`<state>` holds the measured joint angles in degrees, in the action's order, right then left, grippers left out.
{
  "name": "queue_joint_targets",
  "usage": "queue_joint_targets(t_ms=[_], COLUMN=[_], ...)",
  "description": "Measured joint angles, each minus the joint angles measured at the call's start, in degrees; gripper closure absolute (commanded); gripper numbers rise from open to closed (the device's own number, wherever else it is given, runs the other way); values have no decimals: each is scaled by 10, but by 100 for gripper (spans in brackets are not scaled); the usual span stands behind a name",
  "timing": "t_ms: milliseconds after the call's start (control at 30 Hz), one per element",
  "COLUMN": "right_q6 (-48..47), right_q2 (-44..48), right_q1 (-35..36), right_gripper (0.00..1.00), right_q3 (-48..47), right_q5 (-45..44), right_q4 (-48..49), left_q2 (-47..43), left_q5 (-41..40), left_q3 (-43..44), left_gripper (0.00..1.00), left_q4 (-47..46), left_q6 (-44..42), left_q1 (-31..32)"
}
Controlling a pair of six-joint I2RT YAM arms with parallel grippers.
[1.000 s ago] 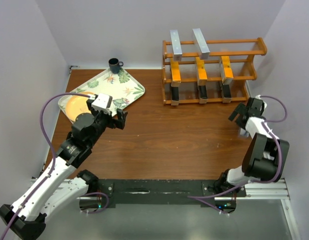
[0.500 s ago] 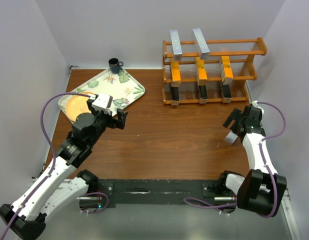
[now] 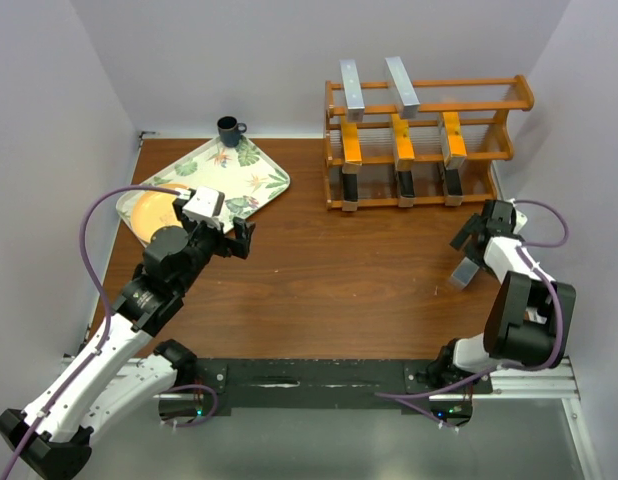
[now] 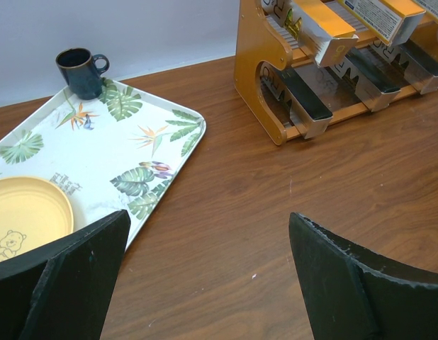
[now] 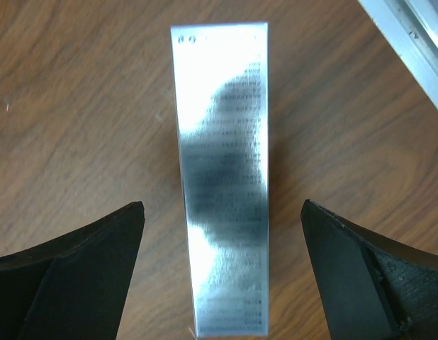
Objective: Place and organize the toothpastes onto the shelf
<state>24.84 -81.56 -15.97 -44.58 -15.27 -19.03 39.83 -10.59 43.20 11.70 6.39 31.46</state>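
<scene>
**Top external view: eight toothpastes racked, one silver box loose by the right gripper**

The shelf [image 3: 469, 100] is seen at the upper right of the frame, against the back wall. Eight toothpastes are held on it. Two silver-grey boxes [image 3: 349, 85] are laid across the top tier, with their far ends projecting past the back rail. Three orange-and-white boxes [image 3: 402, 140] are spaced along the middle tier, and three black boxes [image 3: 404, 187] along the bottom one.

The ninth, a loose silver box [image 3: 465, 272], is found on the table [image 3: 339, 290] at the right of the frame, below the shelf and well apart from it. Whether it lies flat or is tipped cannot be told.

The right gripper [image 3: 481, 232] is held just above that box. In the right wrist view its fingers [image 5: 84, 262] are spread wide on either side of the box's long printed face, with bare wood visible in both gaps. Nothing is grasped.

The left gripper [image 3: 239, 238] is poised left of centre, beside the leaf-patterned tray [image 3: 274, 180]. Its jaws are likewise parted fully and nothing is held between them.

A yellow plate [image 3: 149, 215] rests on the near end of the tray. A dark mug [image 3: 229, 130] stands at the tray's far corner.
</scene>
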Motion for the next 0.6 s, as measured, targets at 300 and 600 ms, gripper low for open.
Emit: queue_joint_targets(t_ms=[300,600], right_q6=[0,0], right_q2=[-58,-79], right_q1=[-36,-46], right_gripper=[31,60], right_q3=[-6,-14], right_q5=[2,29], right_q4=[39,48], left_q2=[0,0], left_q5=[0,1], left_q3=[0,0], left_gripper=[0,0], left_q4=[0,0], left_q6=[0,0], left_q1=[0,-1])
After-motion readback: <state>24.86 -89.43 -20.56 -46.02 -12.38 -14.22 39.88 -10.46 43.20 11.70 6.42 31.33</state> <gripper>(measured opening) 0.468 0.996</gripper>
